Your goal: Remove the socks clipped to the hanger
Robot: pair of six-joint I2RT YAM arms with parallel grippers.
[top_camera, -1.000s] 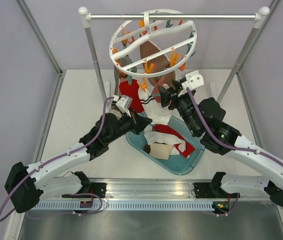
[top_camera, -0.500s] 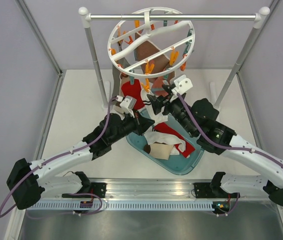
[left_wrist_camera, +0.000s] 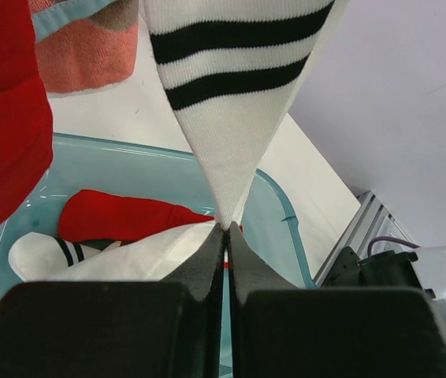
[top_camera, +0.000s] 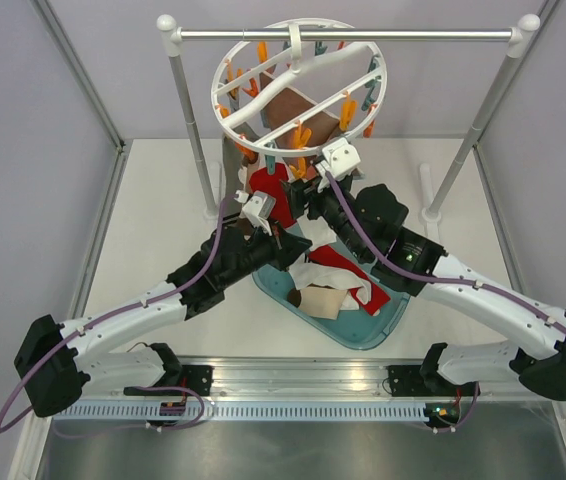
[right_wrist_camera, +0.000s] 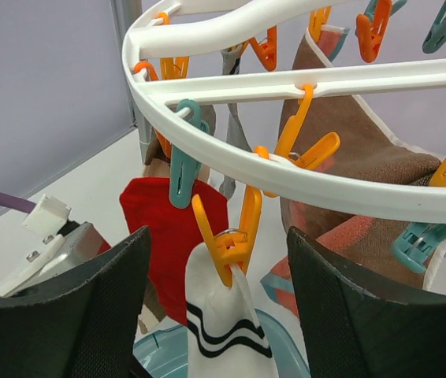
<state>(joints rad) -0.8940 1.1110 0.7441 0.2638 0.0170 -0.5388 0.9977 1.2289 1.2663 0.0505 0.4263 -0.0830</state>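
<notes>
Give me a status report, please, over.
Left end effector shut on tip of striped sock. Right end effector open, flanking its orange clip on the hanger. Nothing blocking.

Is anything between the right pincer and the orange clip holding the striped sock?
Nothing visible. The right pincer is open, and the orange clip shows straight ahead in the gap between its fingers. The hanger ring passes above the clip, not in front of it. The striped sock hangs below the clip.

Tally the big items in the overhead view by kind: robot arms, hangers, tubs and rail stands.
Robot arms: 2, left arm and right arm
Hanger: 1
Teal tub: 1
Rail stand: 1
Total: 5
</notes>
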